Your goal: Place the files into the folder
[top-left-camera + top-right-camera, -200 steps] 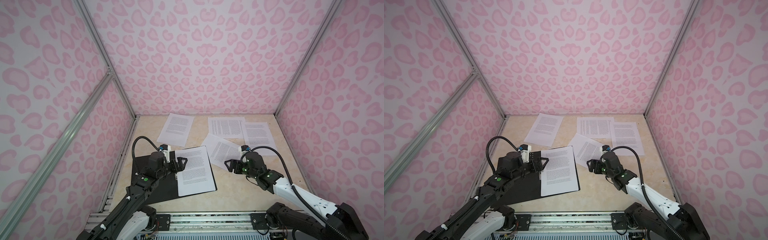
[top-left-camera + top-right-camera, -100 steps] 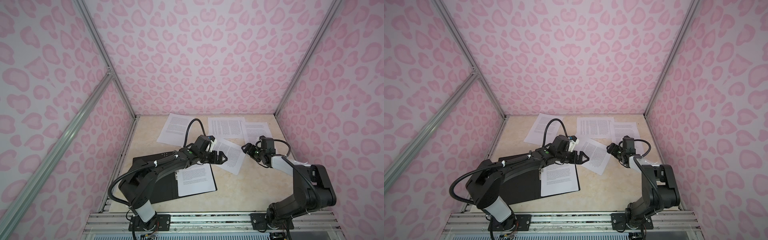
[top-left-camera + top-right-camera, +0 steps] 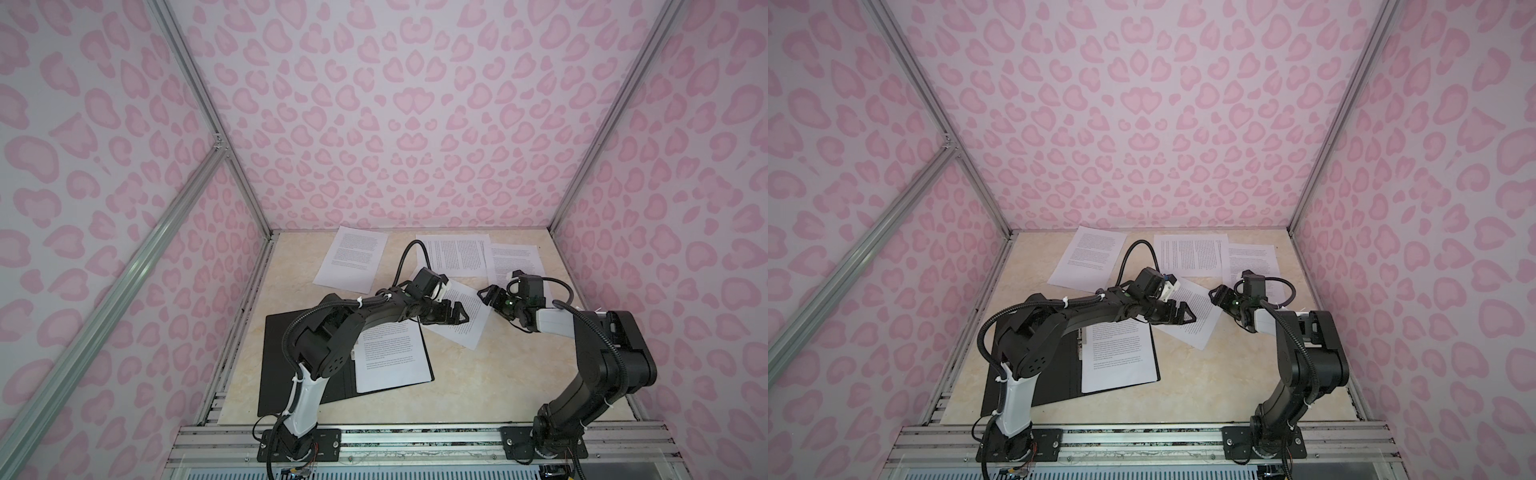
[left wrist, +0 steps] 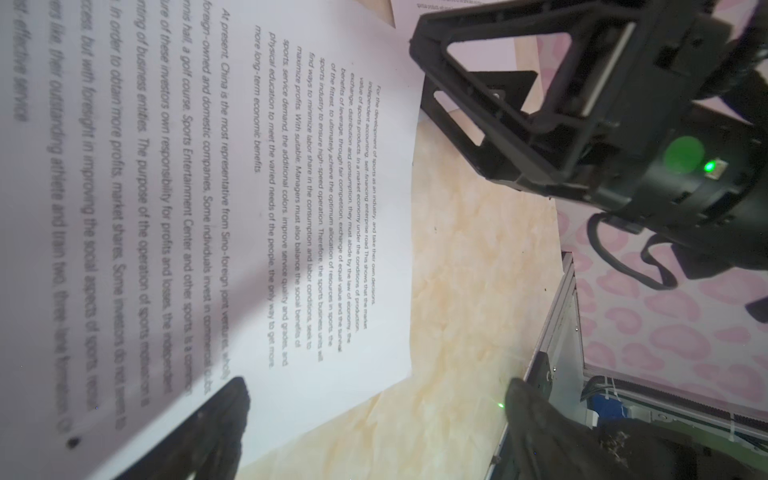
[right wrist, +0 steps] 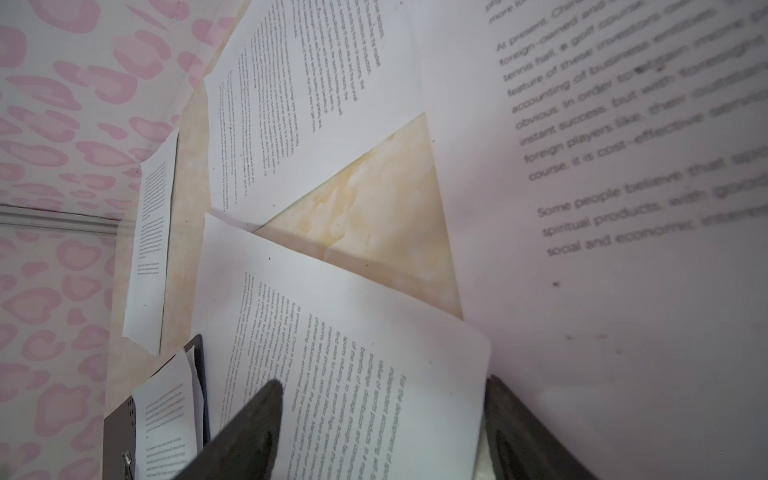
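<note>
- White paper, so expect almost no weight and no stiffness. My read is that any of the files will sag and flap once it is off the table point(image 3: 478, 386).
- Where they are, in a top view:
  - A filed sheet point(image 3: 390, 353) lies on the right half of the open folder point(image 3: 278, 365), lower centre of the frame.
  - A tilted sheet point(image 3: 469, 332) lies mid-frame, and its lower left part is hidden under the arm.
  - The back-wall sheets point(image 3: 457, 253) sit in a row at upper centre.
- The folder lies flat with its black inside up. Its metal clip point(image 5: 126, 459) is near the spine.
- The left gripper point(image 3: 459, 318) hovers over the tilted sheet with its jaws spread wide and holding nothing. In the left wrist view, one of the fingertips point(image 4: 226, 411) is over the paper and the other is over bare table.
- The right gripper point(image 3: 487, 296) is at the same sheet's right corner. Its jaws stand apart, narrower than the left's, and I see no pinch on the paper. In the right wrist view that corner lies between the fingers point(image 5: 253, 424).
- Where to grab:
  - Take a corner or a short edge. You probably can't grab mid-page, because the sheet lies flat on a smooth top and gives the fingers nothing to get under.
  - Press one pad down and drag so the edge buckles up, then close on the buckle.
- Risks, as I judge them:
  - Paper is slick on this surface, so it will likely skate away rather than lift.
  - A hard pinch will crease it.
  - Two grippers pulling the same sheet in opposite directions will tear it.
- Carry it low and slow, and lay it flat on the filed sheet. Keep the leading edge away from the clip.
</note>
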Available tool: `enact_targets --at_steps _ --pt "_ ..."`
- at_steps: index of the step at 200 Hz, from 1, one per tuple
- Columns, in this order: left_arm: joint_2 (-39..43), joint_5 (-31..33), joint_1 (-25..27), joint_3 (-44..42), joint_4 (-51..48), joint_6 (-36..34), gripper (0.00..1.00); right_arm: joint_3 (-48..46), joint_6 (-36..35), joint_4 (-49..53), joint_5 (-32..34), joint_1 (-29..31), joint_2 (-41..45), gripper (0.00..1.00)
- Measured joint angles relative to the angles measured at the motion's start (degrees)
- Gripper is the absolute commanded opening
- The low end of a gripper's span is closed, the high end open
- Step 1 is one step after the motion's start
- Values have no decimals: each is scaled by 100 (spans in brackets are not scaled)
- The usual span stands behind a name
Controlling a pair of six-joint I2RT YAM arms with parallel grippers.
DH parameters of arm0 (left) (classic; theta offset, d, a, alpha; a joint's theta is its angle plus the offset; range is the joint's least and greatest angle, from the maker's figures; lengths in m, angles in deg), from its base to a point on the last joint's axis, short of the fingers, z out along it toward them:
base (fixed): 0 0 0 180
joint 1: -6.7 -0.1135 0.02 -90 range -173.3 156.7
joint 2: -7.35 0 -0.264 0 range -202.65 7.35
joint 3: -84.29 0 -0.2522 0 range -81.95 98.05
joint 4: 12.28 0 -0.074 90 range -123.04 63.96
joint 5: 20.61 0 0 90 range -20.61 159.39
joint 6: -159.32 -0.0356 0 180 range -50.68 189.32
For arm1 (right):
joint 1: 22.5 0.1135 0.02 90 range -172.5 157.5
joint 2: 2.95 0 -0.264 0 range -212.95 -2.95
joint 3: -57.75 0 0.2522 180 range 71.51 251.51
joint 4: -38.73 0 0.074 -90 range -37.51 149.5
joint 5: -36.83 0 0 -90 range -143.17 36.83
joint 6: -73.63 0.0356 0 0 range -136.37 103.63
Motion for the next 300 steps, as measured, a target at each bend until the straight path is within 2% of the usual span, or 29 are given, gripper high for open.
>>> enact_targets --at_steps 34,73,93,159,205,251,271,300 --pt "-216 -129 -7 59 35 -4 97 -179 15 -227 -184 0 39 73" --pt "-326 -284 -7 63 284 -83 97 -393 133 -669 -476 -4 -44 60" --pt "-323 -321 -20 11 376 -85 97 -492 179 -964 -649 -4 -151 59" --pt "-334 -417 -37 -81 621 -17 97 -669 203 -1309 -879 -35 -114 69" --pt "-387 -509 -37 -81 774 48 97 -890 621 -1665 -1156 -232 -68 80" --pt "-444 -603 -35 -83 892 90 97 -1027 1067 -1928 -1237 -289 9 81" --pt "-461 -643 -35 -83 931 107 97 -1010 992 -1589 -1071 -313 278 83" --pt "-466 -656 -35 -87 970 122 97 -960 667 -839 -490 -341 883 90"
